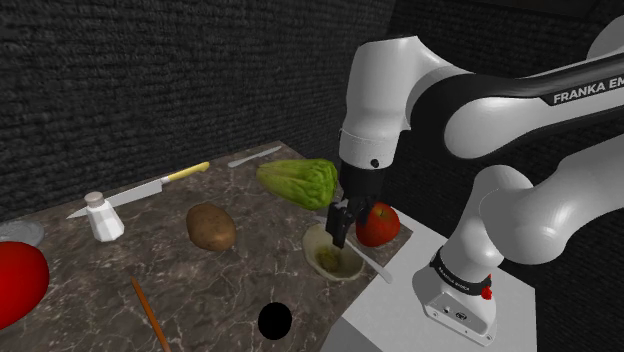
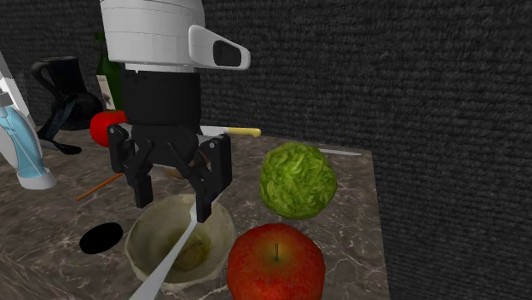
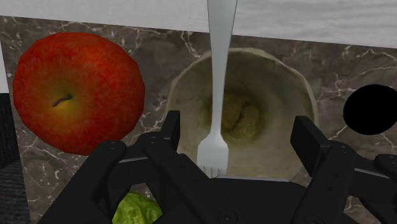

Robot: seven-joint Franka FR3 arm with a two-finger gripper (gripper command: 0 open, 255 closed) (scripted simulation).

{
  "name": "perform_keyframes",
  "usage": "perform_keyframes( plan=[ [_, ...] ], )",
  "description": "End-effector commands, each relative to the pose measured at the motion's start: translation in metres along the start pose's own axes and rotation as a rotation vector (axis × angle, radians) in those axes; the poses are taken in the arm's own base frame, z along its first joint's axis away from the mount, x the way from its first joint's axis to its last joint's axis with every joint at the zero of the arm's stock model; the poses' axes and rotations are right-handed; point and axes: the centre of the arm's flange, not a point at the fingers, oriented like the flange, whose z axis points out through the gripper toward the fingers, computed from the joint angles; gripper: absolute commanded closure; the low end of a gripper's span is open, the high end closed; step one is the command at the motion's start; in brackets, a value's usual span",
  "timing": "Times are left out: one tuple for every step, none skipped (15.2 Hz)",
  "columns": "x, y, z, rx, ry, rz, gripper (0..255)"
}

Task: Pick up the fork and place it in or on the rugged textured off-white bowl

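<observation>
At the shoulder view's far left we are seeing a red object (image 1: 15, 280) cut off by the picture's edge, with too little of it showing to name it. Moving right, a white shaker (image 1: 102, 217) is standing near a yellow-handled knife (image 1: 140, 190). Then come a potato (image 1: 210, 227), an orange stick (image 1: 150, 312) running out at the near edge, and a round black patch (image 1: 275, 321) on the marbled counter (image 1: 80, 270).

Further right a green lettuce head (image 1: 298, 182) is lying toward the far side. Just nearer than it, the gripper (image 1: 340, 228) is hanging over the off-white bowl (image 1: 318, 250), covering part of its rim. We are finding its fingers (image 3: 308, 137) standing apart and clasping nothing: the fork (image 3: 219, 76) is lying between them, nearer one finger but clear of both.

The fork's head is resting down inside the bowl, and its handle is leaning out over the rim toward the white stand (image 1: 390, 310). Only the tips of its tines are hiding behind the gripper's body in the wrist view, and in the second exterior view the handle's end is running off the bottom edge. Something yellowish is sitting in the bowl's bottom — we cannot make out what.

Rightmost, a red apple (image 1: 378, 224) is sitting just beside the bowl.
</observation>
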Motion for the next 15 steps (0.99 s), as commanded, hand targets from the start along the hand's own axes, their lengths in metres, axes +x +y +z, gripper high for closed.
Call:
perform_keyframes(
  plan=[
    [0.000,0.000,0.000,0.000,0.000,0.000,0],
    [0.000,0.000,0.000,0.000,0.000,0.000,0],
    [0.000,0.000,0.000,0.000,0.000,0.000,0],
    [0.000,0.000,-0.013,0.000,0.000,0.000,0],
    [0.000,0.000,-0.026,0.000,0.000,0.000,0],
    [0.000,0.000,-0.040,0.000,0.000,0.000,0],
    [0.000,0.000,-0.050,0.000,0.000,0.000,0],
    [0.000,0.000,-0.050,0.000,0.000,0.000,0],
    [0.000,0.000,-0.050,0.000,0.000,0.000,0],
    [0.000,0.000,-0.050,0.000,0.000,0.000,0],
    [0.000,0.000,-0.050,0.000,0.000,0.000,0],
    [0.000,0.000,-0.050,0.000,0.000,0.000,0],
    [0.000,0.000,-0.050,0.000,0.000,0.000,0],
    [0.000,0.000,-0.050,0.000,0.000,0.000,0],
    [0.000,0.000,-0.050,0.000,0.000,0.000,0]
  ],
)
